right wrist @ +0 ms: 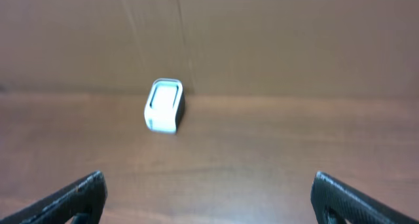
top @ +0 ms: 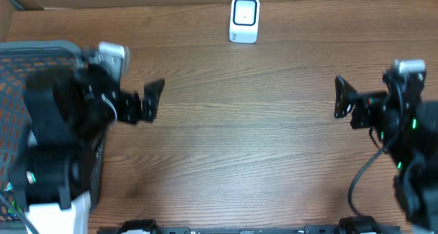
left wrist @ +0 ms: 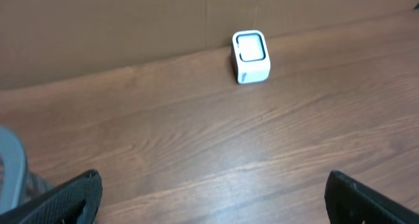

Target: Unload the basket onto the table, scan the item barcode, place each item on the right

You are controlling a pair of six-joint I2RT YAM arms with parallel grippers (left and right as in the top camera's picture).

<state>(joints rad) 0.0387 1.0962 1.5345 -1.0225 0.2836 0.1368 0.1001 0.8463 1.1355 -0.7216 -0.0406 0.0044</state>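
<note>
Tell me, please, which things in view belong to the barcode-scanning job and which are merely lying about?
Belong to the job:
small white box-shaped scanner with a glass window, standing at the back
left gripper, open
right gripper, open

Just there:
grey mesh plastic basket, contents hidden
brown wooden table
brown cardboard back wall

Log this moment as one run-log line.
left gripper: open, empty | right gripper: open, empty | white scanner: far centre, untouched | scan: not begun
</note>
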